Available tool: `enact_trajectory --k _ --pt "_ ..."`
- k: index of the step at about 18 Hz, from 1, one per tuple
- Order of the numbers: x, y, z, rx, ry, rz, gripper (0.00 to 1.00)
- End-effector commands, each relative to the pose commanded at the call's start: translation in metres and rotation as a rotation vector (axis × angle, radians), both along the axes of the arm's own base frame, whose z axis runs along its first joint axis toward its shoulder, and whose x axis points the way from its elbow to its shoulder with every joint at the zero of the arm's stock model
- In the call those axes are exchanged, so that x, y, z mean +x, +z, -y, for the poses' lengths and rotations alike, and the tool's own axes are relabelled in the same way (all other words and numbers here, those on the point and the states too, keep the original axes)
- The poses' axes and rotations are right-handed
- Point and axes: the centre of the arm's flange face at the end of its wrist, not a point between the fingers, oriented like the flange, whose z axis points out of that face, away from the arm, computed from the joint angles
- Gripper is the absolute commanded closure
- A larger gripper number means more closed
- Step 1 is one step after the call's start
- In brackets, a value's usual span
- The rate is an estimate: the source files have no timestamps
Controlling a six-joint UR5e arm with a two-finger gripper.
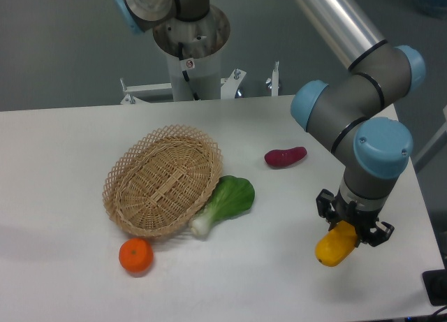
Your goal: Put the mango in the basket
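Yellow-orange mango (334, 248) sits clamped between the fingers of the gripper (351, 230) at the near right of the white table (63, 266), well apart from the wicker basket (163, 179) at left.

Bare white table (279, 266) between the gripper (347, 232) holding the mango (334, 248) and the wicker basket (162, 180), bok choy (227, 201) touching the basket's right rim, sweet potato (285, 156) farther back, orange (135, 255) just beside the front rim, basket interior open.
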Motion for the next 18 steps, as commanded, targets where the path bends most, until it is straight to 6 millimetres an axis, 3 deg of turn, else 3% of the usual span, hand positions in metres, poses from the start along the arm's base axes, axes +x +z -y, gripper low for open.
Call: enact_trajectory --k 13,18 --pt "0.012 -0.002 -0.011 0.005 0.018 0.005 0.66" --pt "0.032 -0.005 -0.027 0.007 0.030 0.013 0.67"
